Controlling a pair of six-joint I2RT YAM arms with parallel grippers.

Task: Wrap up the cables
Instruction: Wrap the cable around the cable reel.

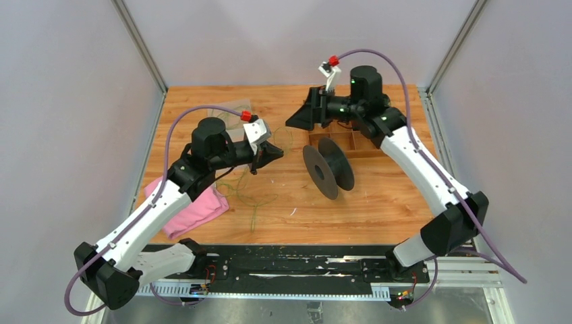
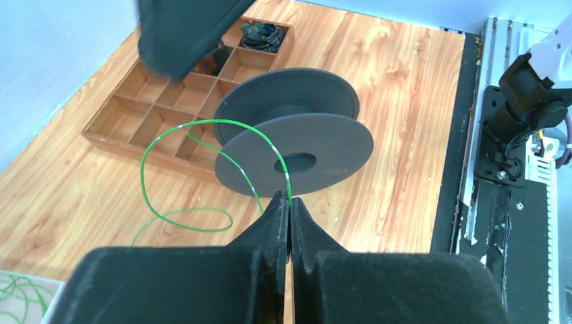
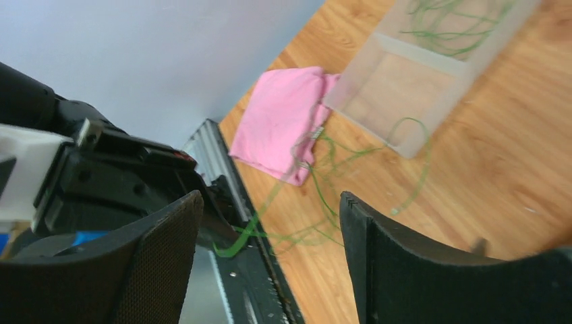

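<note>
The left gripper (image 2: 289, 202) is squeezing its jaws right together, and a strand of the cables (image 2: 144, 172) is running straight into the closed tips, so it is gripping that thin green wire. From the pinch the strand is curving up and round in a wide loop in front of the black spool (image 2: 297, 135). The spool is sitting on the wooden table (image 1: 378, 209), just in front of the divided wooden tray (image 2: 135, 111).

From the top view, the left gripper is hovering to the left of the spool, apart from it. More of the cables are lying loose in a tangle on the table under that arm, beside the pink cloth (image 1: 192, 209). A few more strands are showing in the clear container (image 3: 418, 88) at the back.

The right gripper (image 3: 270, 209) is hanging in the air behind the spool, near the tray's left end. Its jaws are standing wide apart and holding nothing.
</note>
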